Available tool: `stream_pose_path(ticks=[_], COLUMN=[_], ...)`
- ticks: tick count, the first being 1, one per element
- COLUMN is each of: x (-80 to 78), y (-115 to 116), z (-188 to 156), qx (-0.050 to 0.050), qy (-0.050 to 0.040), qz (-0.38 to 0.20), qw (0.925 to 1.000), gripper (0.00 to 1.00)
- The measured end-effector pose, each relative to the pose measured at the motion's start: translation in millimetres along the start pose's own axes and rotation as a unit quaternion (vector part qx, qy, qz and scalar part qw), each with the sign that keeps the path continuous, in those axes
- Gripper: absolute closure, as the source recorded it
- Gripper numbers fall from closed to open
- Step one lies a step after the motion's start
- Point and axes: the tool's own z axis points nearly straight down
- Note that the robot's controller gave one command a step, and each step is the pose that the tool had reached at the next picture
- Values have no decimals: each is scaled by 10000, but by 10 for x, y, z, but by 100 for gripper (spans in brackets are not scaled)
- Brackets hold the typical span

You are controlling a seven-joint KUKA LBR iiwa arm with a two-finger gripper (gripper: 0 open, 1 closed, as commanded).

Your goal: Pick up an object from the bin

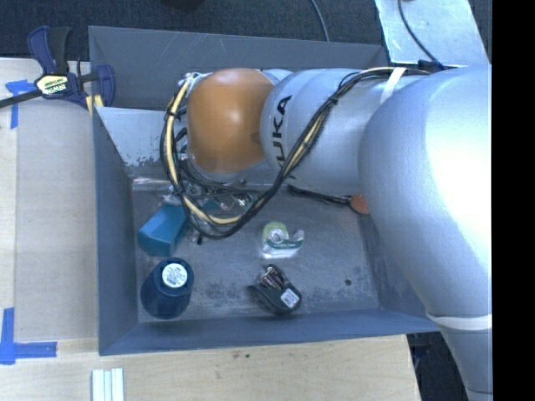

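My gripper (211,194) is low in the bin's back left part, its dark body just visible under the arm's wrist. A light blue block (161,230) lies just to its front left, close to or touching it. A dark blue cylinder with a round white cap (168,288) stands in the front left corner. A small clear tape dispenser with green tape (280,239) lies on the floor to the gripper's front right. Nearer the front wall lies a small black clip-like thing (276,295).
The arm, with its orange cover and looped cables, spans the back of the bin from the right and hides the floor under it. A small orange thing (359,204) peeks out beside the arm at the right. Bare floor lies between the dispenser and the right wall.
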Motion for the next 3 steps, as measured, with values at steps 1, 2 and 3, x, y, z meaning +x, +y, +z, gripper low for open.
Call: stream_pose_path(ticks=[1,2,3], x=[1,42,9], y=[1,21,4], z=[-2,-232,-585], qx=[-2,-36,-11], qy=[1,83,36], qz=[3,7,13], qw=[10000,10000,10000], gripper=[100,100,100])
